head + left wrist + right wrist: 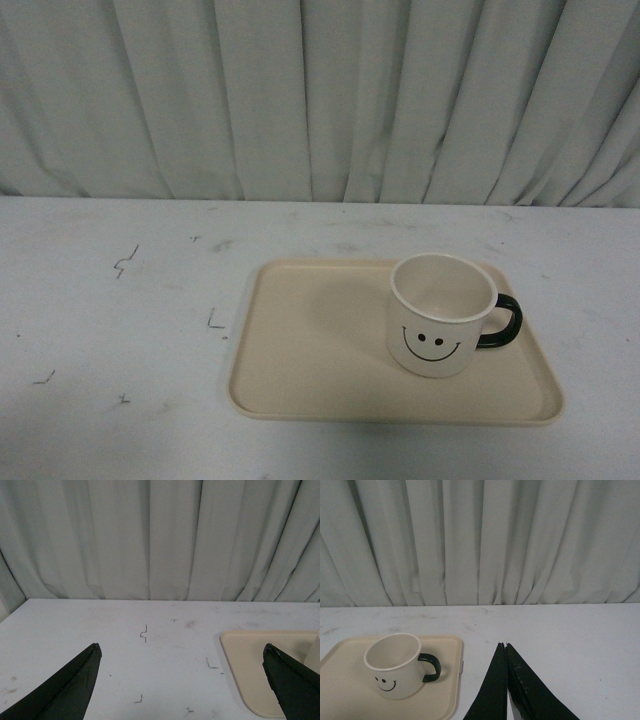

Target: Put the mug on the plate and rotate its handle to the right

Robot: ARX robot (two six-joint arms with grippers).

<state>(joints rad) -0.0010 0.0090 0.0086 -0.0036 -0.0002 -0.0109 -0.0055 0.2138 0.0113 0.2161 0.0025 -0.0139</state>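
Mug: cream-white round mug with a black smiley (pixel 441 314) stands upright on the right part of the tray.
Handle: dark green-black loop handle (pixel 501 322) points right.
Plate: flat beige rectangular plastic tray (pixel 310 350) lies on the white table (pixel 110 330).
Left gripper (pixel 182 672): fingers spread wide, empty, over the table left of the tray.
Right gripper (pixel 506 650): fingertips pressed together, empty, right of the tray.

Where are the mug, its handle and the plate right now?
mug (pixel 438 330), front view, on its smiley side.
handle (pixel 505 322), front view, on the dark loop.
plate (pixel 310 350), front view, on its bare floor.
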